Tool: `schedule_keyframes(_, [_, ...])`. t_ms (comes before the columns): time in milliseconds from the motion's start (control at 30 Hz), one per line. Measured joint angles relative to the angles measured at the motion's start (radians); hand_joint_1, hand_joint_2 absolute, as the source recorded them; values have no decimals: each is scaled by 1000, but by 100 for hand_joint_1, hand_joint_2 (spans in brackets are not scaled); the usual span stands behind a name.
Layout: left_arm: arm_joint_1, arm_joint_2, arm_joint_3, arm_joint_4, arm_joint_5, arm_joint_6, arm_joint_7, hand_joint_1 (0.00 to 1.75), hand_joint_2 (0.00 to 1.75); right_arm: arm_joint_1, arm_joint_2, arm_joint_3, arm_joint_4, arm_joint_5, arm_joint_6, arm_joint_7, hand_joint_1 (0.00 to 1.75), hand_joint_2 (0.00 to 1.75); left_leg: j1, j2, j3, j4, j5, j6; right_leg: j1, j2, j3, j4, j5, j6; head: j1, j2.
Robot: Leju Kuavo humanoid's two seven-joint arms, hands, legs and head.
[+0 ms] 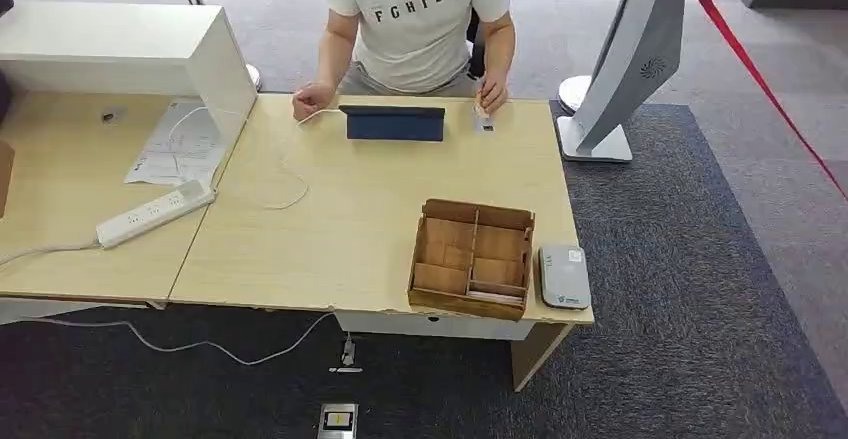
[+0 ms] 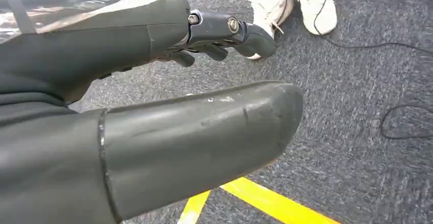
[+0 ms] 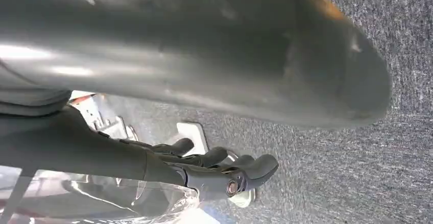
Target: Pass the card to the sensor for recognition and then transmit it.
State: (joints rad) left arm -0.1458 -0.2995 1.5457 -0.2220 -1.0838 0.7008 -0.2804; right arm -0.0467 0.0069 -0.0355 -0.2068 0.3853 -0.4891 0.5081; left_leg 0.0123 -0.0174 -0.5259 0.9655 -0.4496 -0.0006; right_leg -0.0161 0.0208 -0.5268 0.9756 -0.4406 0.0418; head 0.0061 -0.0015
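Left hand (image 2: 127, 45) hangs by my side over grey carpet, thumb and dark fingers loosely apart, grasping nothing. Right hand (image 3: 102, 147) is the same: released, fingers slack, floor behind it.

On the table (image 1: 330, 249), the wooden divided box (image 1: 470, 259) sits at the near right corner. The grey sensor (image 1: 565, 276) lies flat just beside it on the right, whether touching I cannot tell. The sensor's long axis runs away from me, toward the person (image 1: 420, 19) seated opposite behind a dark tablet (image 1: 395, 122).

Card: not certain. A pale strip (image 1: 497, 297) lies in the box's near right compartment, long axis across the table, parallel to the box's near wall. I judge it may be a card. Flat or leaning on edge is too small to resolve. A small pale thing (image 1: 485, 121) also lies at the person's hand at the far edge.

Stage: the scene fits a card waiting in the box with both arms down. It equally fits arms lowered with the card already at the person's side.

To do this well, I should settle which pale thing is the card from the head view before committing either arm.
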Motion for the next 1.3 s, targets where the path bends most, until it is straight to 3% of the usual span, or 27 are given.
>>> schedule_keyframes(500, [-1, 0, 0, 0, 11, 0, -23, 0, 0, 0, 5, 8, 0, -19, -2, 0, 0, 0, 0, 0, 0, 0, 0, 0, 0, 0, 0, 0, 0, 0, 0, 0])
schedule_keyframes(733, [-1, -1, 0, -8, 4, 0, 11, 0, 0, 0, 7, 15, -1, -18, 5, -23, 0, 0, 0, 0, 0, 0, 0, 0, 0, 0, 0, 0, 0, 0, 0, 0])
schedule_keyframes(1300, [-1, -1, 0, -10, 17, 0, -24, 0, 0, 0, 7, 34, -1, -36, 10, -72, 0, 0, 0, 0, 0, 0, 0, 0, 0, 0, 0, 0, 0, 0, 0, 0])
